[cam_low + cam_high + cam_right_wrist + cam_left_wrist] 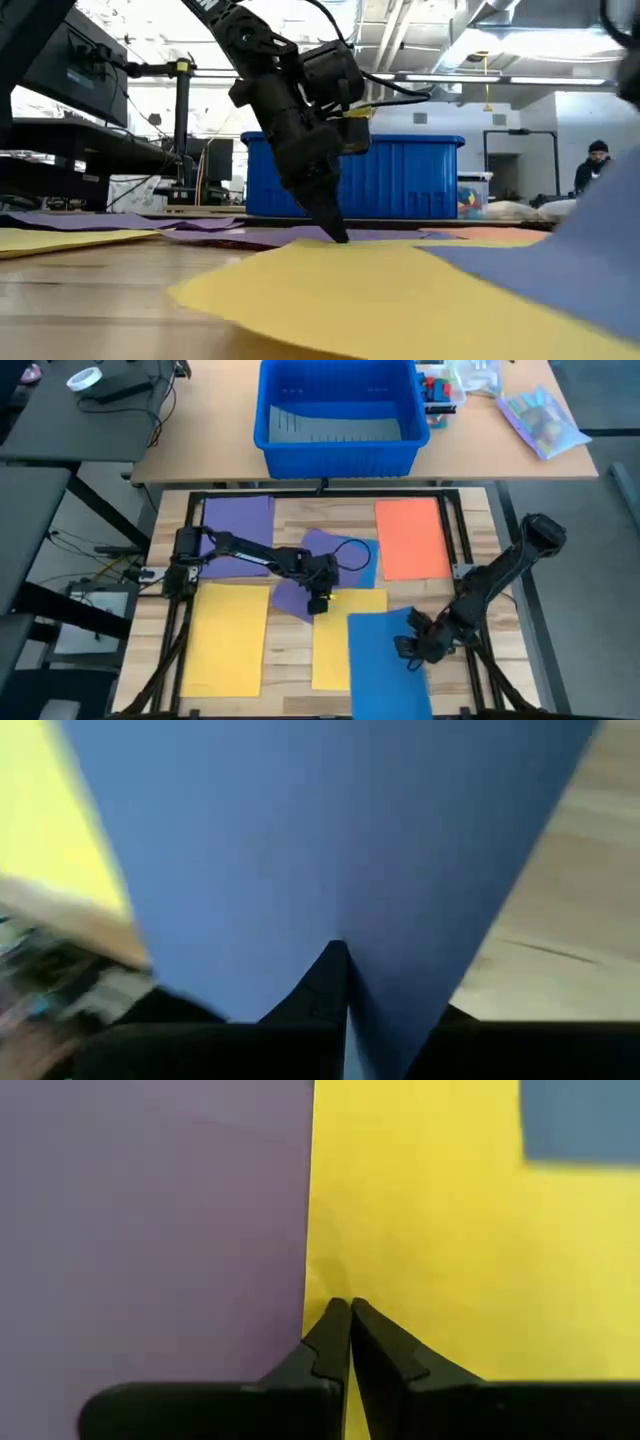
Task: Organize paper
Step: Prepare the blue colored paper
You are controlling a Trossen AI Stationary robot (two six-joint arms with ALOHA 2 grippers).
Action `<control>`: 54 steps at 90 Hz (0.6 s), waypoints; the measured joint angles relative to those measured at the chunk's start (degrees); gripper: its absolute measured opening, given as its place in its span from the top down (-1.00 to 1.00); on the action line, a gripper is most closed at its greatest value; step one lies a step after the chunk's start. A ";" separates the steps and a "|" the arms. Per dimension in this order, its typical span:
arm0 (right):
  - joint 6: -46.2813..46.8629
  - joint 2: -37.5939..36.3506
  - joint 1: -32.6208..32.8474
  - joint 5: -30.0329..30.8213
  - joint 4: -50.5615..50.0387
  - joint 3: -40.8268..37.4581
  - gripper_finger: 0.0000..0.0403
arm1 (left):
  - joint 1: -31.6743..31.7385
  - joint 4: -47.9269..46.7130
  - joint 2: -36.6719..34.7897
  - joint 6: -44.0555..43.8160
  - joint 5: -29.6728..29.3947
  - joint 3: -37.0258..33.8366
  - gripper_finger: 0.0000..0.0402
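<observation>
Your left claw (319,604) is pressing, fingers together, on the middle yellow sheet's (335,645) edge; your right claw (413,647) is pinching the blue sheet (380,660), lifting it.

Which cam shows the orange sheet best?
High view: the orange sheet lies whole and flat at the table's far right, nothing on it. The low view catches only a thin edge-on sliver before the blue bin. Neither wrist view shows it.
</observation>
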 joint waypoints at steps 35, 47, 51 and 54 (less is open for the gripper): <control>3.37 -0.17 0.51 -4.95 -19.53 0.00 1.00 | 0.92 -8.81 -2.17 1.64 -1.84 -0.02 1.00; 3.51 -0.17 -1.24 -4.53 -22.83 0.02 1.00 | 1.31 -13.99 -3.91 5.41 -6.29 -0.37 1.00; 3.49 -0.17 -1.60 -4.57 -23.24 0.02 1.00 | 1.36 -14.48 -4.39 6.33 -6.70 -0.57 1.00; 3.49 -0.17 -1.69 -4.55 -23.73 0.02 1.00 | 1.38 -14.56 -4.73 6.89 -6.79 -0.59 1.00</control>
